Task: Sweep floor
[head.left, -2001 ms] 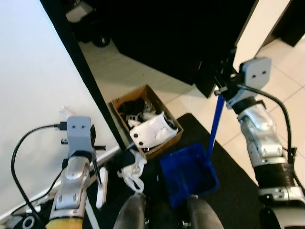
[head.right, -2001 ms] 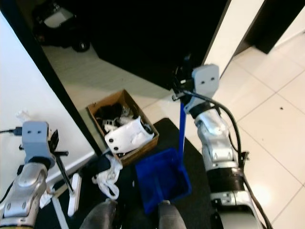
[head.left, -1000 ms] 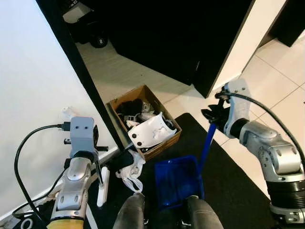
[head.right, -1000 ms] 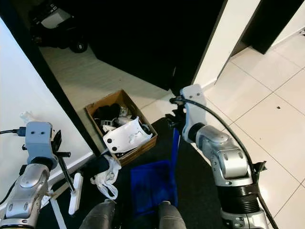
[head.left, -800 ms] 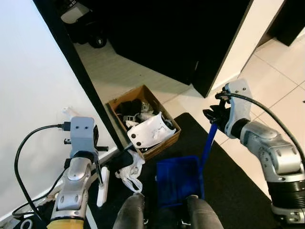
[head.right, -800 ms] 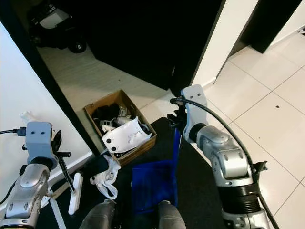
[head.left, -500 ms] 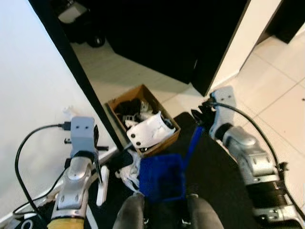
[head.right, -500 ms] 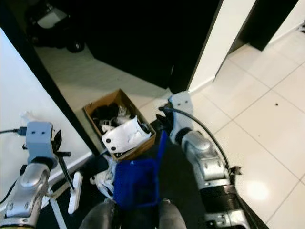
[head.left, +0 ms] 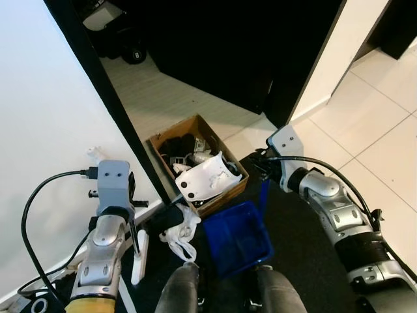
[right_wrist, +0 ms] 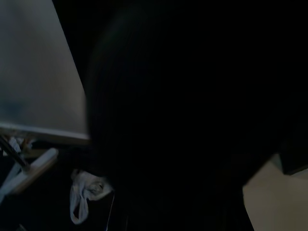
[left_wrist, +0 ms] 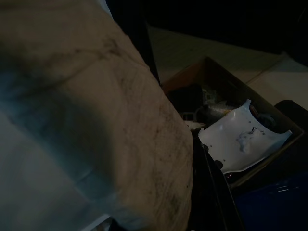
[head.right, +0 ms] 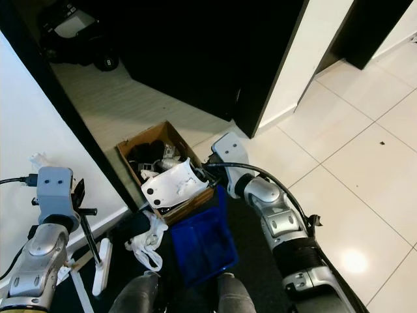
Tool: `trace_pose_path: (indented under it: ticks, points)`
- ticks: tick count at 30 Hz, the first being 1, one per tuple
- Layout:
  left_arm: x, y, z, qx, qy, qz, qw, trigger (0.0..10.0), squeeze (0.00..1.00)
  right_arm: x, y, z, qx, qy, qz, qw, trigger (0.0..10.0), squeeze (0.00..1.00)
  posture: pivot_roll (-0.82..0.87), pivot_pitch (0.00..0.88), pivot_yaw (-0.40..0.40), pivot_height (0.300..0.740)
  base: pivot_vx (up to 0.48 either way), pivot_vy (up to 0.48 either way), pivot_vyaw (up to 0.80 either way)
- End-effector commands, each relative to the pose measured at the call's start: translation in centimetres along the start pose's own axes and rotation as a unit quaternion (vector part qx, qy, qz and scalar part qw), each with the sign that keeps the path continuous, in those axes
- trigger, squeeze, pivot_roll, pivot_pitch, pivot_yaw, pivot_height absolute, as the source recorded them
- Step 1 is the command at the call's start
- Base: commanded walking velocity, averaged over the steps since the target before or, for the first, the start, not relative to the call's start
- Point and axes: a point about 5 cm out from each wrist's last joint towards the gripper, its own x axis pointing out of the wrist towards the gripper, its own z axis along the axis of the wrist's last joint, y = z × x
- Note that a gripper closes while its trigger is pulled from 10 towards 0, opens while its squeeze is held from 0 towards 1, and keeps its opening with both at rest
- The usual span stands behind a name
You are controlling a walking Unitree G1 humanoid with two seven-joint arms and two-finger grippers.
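A home interior, at a doorway: pale glossy floor tiles (head.right: 339, 130) meet a white wall (head.left: 45, 130) and a dark door frame (head.left: 111, 111). Just beside the frame sits an open cardboard box (head.left: 195, 163) of household clutter, touching a black mat (head.left: 306, 241).

Our two head views look steeply down from above our own knees, side by side, and share almost everything: the cardboard box (head.left: 197, 163), the blue dustpan (head.left: 237, 238), the dark mat (head.right: 257, 241) and the tiled floor (head.right: 345, 156). The right eye view sits slightly to the right, so shared things land further left in it. Our left wrist view looks along the arm, close over a blurred pale surface (left_wrist: 72, 125), toward the same box beyond the left claw. Our right wrist view is very dark and close; a white bag (right_wrist: 89, 192) lies beyond the right claw.
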Motion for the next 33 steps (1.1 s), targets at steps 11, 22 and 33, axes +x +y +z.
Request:
trace_pose_path:
  ticks: [11,22,33]
  points:
    - [-0.3,0.4,-0.7,0.013,0.006,0.001,1.0,10.0,0.0,0.2,-0.9,-0.7,-0.038,-0.005,-0.024,0.999,10.0,0.0,0.06,0.179,0.025,0.74,0.0,0.0,0.0]
    - [-0.5,0.7,-1.0,0.017,0.009,0.003,1.0,10.0,0.0,1.1,-0.9,-0.8,-0.007,-0.035,-0.049,0.998,10.0,0.0,0.07,0.178,0.022,0.74,0.0,0.0,0.0]
    - [-0.5,0.6,-1.6,0.002,0.017,0.004,1.0,10.0,0.0,1.6,0.7,-2.1,-0.008,-0.03,-0.041,0.999,10.0,0.0,0.07,0.183,0.024,0.74,0.0,0.0,0.0]
